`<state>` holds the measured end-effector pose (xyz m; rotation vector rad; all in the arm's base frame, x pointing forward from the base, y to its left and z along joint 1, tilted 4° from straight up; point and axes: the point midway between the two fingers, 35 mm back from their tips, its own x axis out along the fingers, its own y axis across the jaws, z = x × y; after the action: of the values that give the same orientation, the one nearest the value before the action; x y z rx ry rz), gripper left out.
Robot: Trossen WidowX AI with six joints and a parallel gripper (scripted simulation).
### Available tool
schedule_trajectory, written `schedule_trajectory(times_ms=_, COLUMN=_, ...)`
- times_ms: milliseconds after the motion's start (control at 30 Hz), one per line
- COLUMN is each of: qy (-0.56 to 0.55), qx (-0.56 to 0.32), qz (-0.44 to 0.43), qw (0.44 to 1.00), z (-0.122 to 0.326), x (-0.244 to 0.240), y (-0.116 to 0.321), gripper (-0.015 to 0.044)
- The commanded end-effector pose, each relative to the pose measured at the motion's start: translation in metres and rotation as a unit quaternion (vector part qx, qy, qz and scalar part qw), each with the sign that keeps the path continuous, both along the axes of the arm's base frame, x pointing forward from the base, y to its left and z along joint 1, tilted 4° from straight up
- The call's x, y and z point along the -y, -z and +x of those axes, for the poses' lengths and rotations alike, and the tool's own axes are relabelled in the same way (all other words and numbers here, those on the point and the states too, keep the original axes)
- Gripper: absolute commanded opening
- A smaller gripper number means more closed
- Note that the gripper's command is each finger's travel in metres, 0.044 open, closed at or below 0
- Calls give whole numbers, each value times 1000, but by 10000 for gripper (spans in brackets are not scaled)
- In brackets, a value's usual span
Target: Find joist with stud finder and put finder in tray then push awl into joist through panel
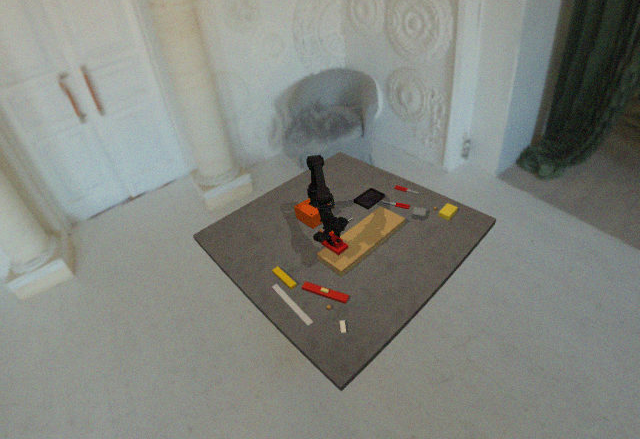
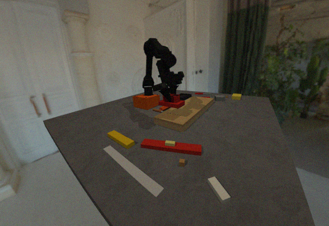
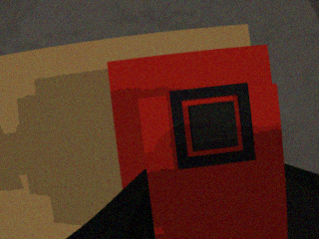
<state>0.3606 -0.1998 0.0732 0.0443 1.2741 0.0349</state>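
Note:
My gripper (image 1: pixel 333 236) (image 2: pixel 171 96) is shut on the red stud finder (image 1: pixel 337 246) (image 2: pixel 171 103) (image 3: pixel 193 74) and holds it flat above the near left end of the tan floor panel (image 1: pixel 375 232) (image 2: pixel 185 115) (image 3: pixel 54 126). In the wrist view the stud finder's dark square window faces up, showing no light. An orange-handled pointed tool (image 2: pixel 160 109) lies on the table between the arm's orange base (image 1: pixel 307 213) (image 2: pixel 145 101) and the panel. The black tray (image 1: pixel 369 197) (image 2: pixel 185 96) sits beyond the panel's far end. Two red-handled pointed tools (image 1: pixel 397 204) (image 1: pixel 406 189) lie beside the tray.
A grey block (image 1: pixel 419 212) (image 2: pixel 219 97) and a yellow block (image 1: pixel 447 210) (image 2: pixel 236 96) lie past the panel. Near the front lie a yellow bar (image 1: pixel 283 276) (image 2: pixel 121 139), a red level (image 1: pixel 325 292) (image 2: pixel 171 146), a long white strip (image 1: pixel 292 304) (image 2: pixel 132 171), a short white piece (image 2: pixel 218 188) and a small brown cube (image 2: pixel 181 161).

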Motion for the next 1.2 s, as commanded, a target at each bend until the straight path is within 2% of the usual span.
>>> schedule_trajectory(times_ms=0, qy=2, qx=-1, qz=-1, qw=1000, z=0, x=0, y=8, gripper=0)
schedule_trajectory(times_ms=1167, qy=2, qx=-1, qz=-1, qw=1000, z=0, x=-4, y=64, gripper=0)
